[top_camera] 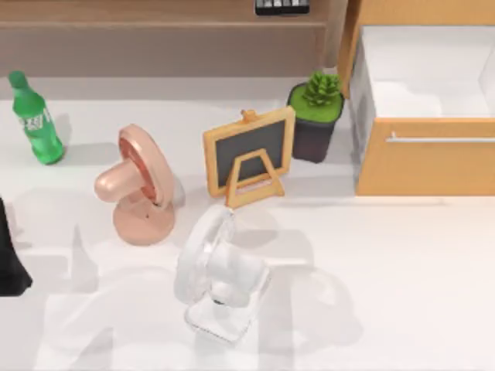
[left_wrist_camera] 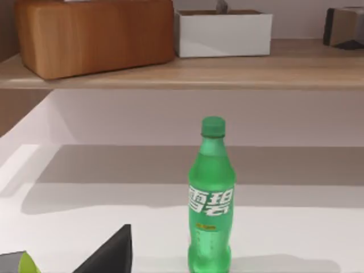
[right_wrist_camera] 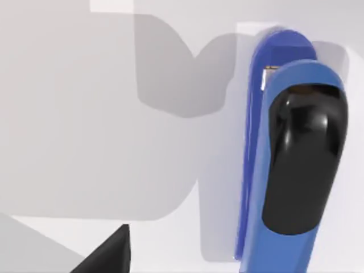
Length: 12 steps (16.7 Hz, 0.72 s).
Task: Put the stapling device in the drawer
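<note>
Closest to the right wrist camera: the stapling device (right_wrist_camera: 287,165), lying flat on the white table (right_wrist_camera: 68,114), apart from the dark wedge of the right gripper (right_wrist_camera: 108,253). Bright-blue oblong upper arm with a rounded end, inset with a glossy black oval pad that catches highlights. Under it a slimmer, darker blue base and a small metallic glint at the tip. Smooth plastic look, with a soft grey shadow alongside. No writing legible on it. Cannot tell whether the right gripper is spread or pressed together.

At the top view's left edge, the left arm (top_camera: 9,263), parked. Part of the left gripper (left_wrist_camera: 111,253) as a dark wedge in the left wrist view, facing the green bottle (left_wrist_camera: 211,199); cannot tell its state either. Translucent green plastic, screw cap, upright, with white characters 雪碧 on the label.

Nearest on the table in the top view, a white desk fan (top_camera: 220,278), pale and smooth with a round cage. Beyond it to the left, a pink desk fan (top_camera: 135,189) on a round foot. Behind the white fan, a small chalkboard (top_camera: 249,151): dark slate in a light wooden frame, propped on an easel leg, blank. Further left, the same bottle, near the back. Just right of the chalkboard, a dark plant pot (top_camera: 315,124) with spiky green leaves.

At the far right, the drawer (top_camera: 425,166), pulled open beside the pot: orange-brown wood front, slim silver bar handle (top_camera: 441,139), white inside.

Farthest back, a long brown shelf (top_camera: 155,39) carrying a wooden box (left_wrist_camera: 94,34) and a white box (left_wrist_camera: 223,34).
</note>
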Each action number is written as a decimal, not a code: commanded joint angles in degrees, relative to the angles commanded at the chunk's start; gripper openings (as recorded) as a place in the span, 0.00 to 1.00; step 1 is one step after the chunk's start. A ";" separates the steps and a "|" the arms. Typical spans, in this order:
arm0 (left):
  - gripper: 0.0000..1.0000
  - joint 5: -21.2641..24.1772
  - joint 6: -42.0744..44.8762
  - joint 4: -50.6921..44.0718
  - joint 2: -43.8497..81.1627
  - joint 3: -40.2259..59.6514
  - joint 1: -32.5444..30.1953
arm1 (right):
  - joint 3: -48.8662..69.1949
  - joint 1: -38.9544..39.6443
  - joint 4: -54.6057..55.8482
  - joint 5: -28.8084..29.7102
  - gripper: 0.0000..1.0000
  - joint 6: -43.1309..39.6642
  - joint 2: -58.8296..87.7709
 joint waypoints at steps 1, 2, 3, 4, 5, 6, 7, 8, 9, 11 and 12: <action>1.00 0.00 0.00 0.00 0.00 0.00 0.00 | 0.00 0.00 0.00 0.00 1.00 0.00 0.00; 1.00 0.00 0.00 0.00 0.00 0.00 0.00 | -0.20 0.25 0.15 -0.01 1.00 0.08 -0.18; 1.00 0.00 0.00 0.00 0.00 0.00 0.00 | -0.35 0.23 0.35 -0.01 1.00 0.12 -0.05; 1.00 0.00 0.00 0.00 0.00 0.00 0.00 | -0.86 0.19 1.15 0.00 1.00 0.18 0.40; 1.00 0.00 0.00 0.00 0.00 0.00 0.00 | -1.58 0.17 2.48 0.00 1.00 0.20 1.09; 1.00 0.00 0.00 0.00 0.00 0.00 0.00 | -2.47 0.16 4.36 0.00 1.00 0.20 1.96; 1.00 0.00 0.00 0.00 0.00 0.00 0.00 | -3.49 0.15 6.66 0.00 1.00 0.20 2.94; 1.00 0.00 0.00 0.00 0.00 0.00 0.00 | -4.54 0.14 8.94 0.00 1.00 0.20 3.95; 1.00 0.00 0.00 0.00 0.00 0.00 0.00 | -5.48 0.13 10.70 0.01 1.00 0.21 4.85; 1.00 0.00 0.00 0.00 0.00 0.00 0.00 | -6.49 0.09 12.37 0.01 1.00 0.18 5.87; 1.00 0.00 0.00 0.00 0.00 0.00 0.00 | -6.51 0.09 12.41 0.01 1.00 0.18 5.90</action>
